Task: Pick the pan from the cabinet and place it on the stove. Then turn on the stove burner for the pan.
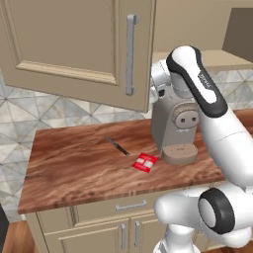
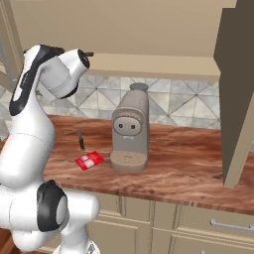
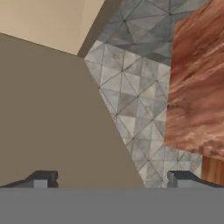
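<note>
Your claw (image 3: pixel 111 180) gapes wide, empty, beside the cabinet (image 1: pixel 74 44) door above the tabletop's (image 1: pixel 74 168) left edge. You can't see the pan; presumably it's inside. Expect it stiff, heavyish; grip its handle.

**Setting: Domestic Kitchen**

Wood-grain countertop (image 1: pixel 74 168) over beige drawers (image 1: pixel 129 206). Geometric grey tile backsplash (image 2: pixel 183 101). Beige panelled wall cabinet (image 1: pixel 69 44) with a silver bar handle (image 1: pixel 131 54). A grey coffee machine (image 2: pixel 130 130) and a knife (image 1: pixel 117 146) rest on the countertop.
</note>
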